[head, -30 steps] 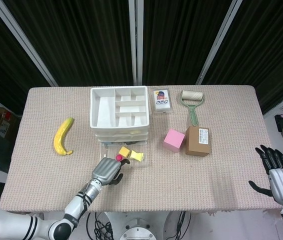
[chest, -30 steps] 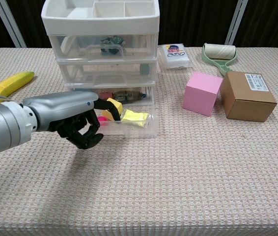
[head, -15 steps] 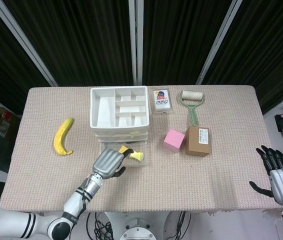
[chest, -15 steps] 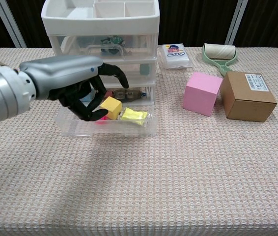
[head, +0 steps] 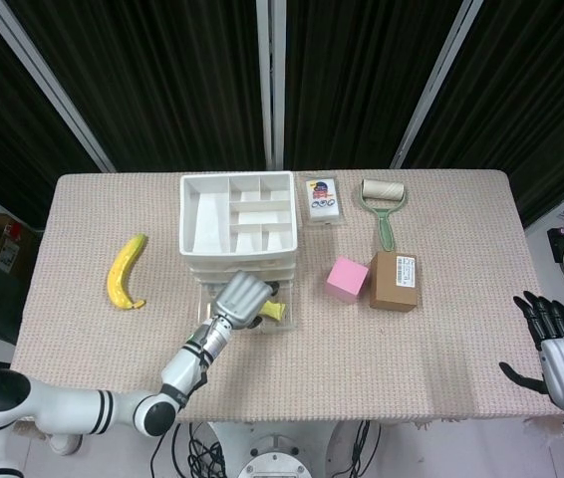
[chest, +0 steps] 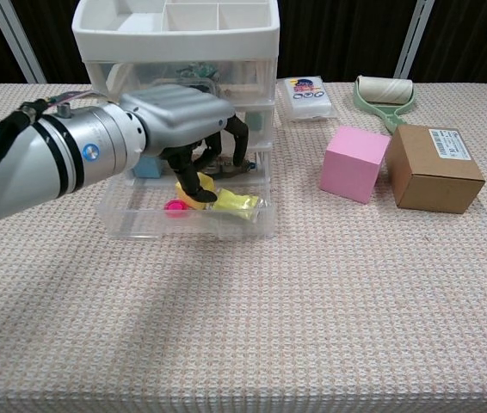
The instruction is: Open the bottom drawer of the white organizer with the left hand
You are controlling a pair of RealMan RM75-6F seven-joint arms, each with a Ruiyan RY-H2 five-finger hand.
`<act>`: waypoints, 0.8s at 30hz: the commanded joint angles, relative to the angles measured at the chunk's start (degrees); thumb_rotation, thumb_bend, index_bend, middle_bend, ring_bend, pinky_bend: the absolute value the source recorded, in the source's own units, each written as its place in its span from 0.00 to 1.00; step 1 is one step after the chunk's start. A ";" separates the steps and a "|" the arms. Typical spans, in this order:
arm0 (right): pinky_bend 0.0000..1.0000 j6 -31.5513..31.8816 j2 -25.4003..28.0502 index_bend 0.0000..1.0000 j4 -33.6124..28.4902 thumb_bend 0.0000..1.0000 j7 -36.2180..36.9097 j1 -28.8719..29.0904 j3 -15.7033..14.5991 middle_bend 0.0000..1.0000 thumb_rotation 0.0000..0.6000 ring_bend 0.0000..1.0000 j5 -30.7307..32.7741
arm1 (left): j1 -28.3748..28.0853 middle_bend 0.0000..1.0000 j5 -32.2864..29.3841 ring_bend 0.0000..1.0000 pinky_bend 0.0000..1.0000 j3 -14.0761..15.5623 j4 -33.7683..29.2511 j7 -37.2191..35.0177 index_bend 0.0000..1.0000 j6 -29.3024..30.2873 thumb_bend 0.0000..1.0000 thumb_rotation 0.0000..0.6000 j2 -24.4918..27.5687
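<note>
The white organizer (chest: 179,77) stands toward the back of the bench (chest: 312,327), left of centre, its clear bottom drawer (chest: 188,219) pulled out toward the near edge. The left robot hand (chest: 194,120) hangs over the open drawer with its dark fingers (chest: 242,142) curled down into it; whether they touch the yellow block (chest: 194,191) beneath cannot be told, and no grip on anything shows. A small pink piece (chest: 175,206) and a crinkled yellow packet (chest: 237,203) lie inside the drawer just beside those fingers.

In front of the drawer the woven, pale fabric of the bench runs open and bare to the near edge. To the right, well apart from the drawer, sit a matte pink cube (chest: 354,162) and a brown cardboard box (chest: 434,168), close beside each other. Behind them lie a green-handled lint roller (chest: 385,96) and a flat wrapped packet (chest: 307,95) near the organizer's right side. A curved banana (head: 126,271) lies left of the organizer, apart from it.

The right robot hand (head: 559,351) hovers off the bench's right near corner, fingers spread, holding nothing.
</note>
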 commanded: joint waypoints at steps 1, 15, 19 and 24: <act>0.00 0.04 0.04 0.00 0.05 0.08 0.09 -0.14 0.01 0.00 1.00 0.00 0.21 | -0.77 0.77 -0.47 0.92 1.00 0.42 0.82 1.07 0.39 0.19 0.20 1.00 -0.73; 0.00 0.10 0.11 0.00 -0.10 0.08 -0.11 -0.35 0.01 0.00 1.00 0.00 0.31 | -4.56 0.77 -4.87 0.93 1.00 1.98 4.67 8.06 0.37 0.23 0.20 1.00 -4.21; 0.00 -0.01 0.05 0.00 0.02 0.08 0.01 -0.43 -0.04 0.00 1.00 0.00 0.43 | -5.26 0.77 -6.70 0.93 1.00 1.94 5.00 8.84 0.37 0.08 0.20 1.00 -4.63; 0.00 0.00 -0.03 0.00 0.15 0.08 0.13 -0.41 -0.01 0.00 1.00 0.00 0.33 | -6.25 0.77 -7.80 0.93 1.00 2.17 7.31 9.45 0.37 -0.25 0.20 1.00 -5.98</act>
